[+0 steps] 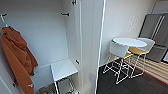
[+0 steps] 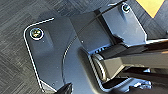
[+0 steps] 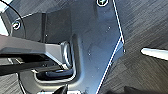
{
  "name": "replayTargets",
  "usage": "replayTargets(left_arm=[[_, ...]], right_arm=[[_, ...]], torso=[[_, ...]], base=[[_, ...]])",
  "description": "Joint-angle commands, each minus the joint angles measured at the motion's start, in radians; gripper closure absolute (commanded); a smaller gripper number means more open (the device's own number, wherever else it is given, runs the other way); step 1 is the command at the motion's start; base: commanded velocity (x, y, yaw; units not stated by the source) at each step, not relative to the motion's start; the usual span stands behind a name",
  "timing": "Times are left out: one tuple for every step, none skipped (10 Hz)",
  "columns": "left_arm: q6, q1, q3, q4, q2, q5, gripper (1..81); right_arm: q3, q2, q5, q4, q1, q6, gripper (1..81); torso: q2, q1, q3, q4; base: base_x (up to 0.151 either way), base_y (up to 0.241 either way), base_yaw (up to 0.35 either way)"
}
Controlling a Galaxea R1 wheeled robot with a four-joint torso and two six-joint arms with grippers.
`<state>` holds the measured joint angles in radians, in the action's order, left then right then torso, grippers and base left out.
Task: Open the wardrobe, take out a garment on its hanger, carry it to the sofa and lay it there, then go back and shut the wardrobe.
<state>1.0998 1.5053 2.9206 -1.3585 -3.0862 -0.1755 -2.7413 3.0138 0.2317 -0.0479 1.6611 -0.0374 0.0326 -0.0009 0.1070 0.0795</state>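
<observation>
The tall white wardrobe [image 1: 75,37] stands open before you, its door [image 1: 96,47] edge-on, an orange hooded garment [image 1: 17,57] hanging inside. Square up before closing. Each tool's grip: empty.

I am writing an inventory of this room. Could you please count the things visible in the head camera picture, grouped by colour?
Orange: 1, the hooded garment hanging in the open wardrobe
White: 5, the wardrobe, the small table, the round table and two chairs
Grey: 1, the refrigerator
Total: 7
</observation>
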Motion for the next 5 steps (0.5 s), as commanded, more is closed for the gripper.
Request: replayTargets(left_arm=[[-0.005, -0.041, 0.008, -0.010, -0.003, 0.041, 1.0], [-0.005, -0.041, 0.006, -0.010, -0.005, 0.041, 1.0], [-0.005, -0.041, 0.006, -0.010, -0.003, 0.041, 1.0], [-0.005, -0.041, 0.006, -0.010, -0.003, 0.041, 1.0], [-0.005, -0.041, 0.006, -0.010, -0.003, 0.041, 1.0]], right_arm=[[-0.001, -0.002, -0.057, -0.001, -0.022, -0.006, 1.0], [-0.001, -0.002, -0.057, -0.001, -0.020, -0.006, 1.0], [-0.001, -0.002, -0.057, -0.001, -0.022, -0.006, 1.0], [-0.001, -0.002, -0.057, -0.001, -0.020, -0.006, 1.0], [0.000, -0.002, -0.057, -0.001, -0.020, -0.006, 1.0]], torso=[[0.000, 0.001, 0.000, 0.000], [0.000, 0.001, 0.000, 0.000], [0.000, 0.001, 0.000, 0.000], [0.000, 0.001, 0.000, 0.000], [0.000, 0.001, 0.000, 0.000]], base=[[0.000, 0.000, 0.331], [0.000, 0.000, 0.331], [0.000, 0.000, 0.331], [0.000, 0.000, 0.330], [0.000, 0.000, 0.331]])
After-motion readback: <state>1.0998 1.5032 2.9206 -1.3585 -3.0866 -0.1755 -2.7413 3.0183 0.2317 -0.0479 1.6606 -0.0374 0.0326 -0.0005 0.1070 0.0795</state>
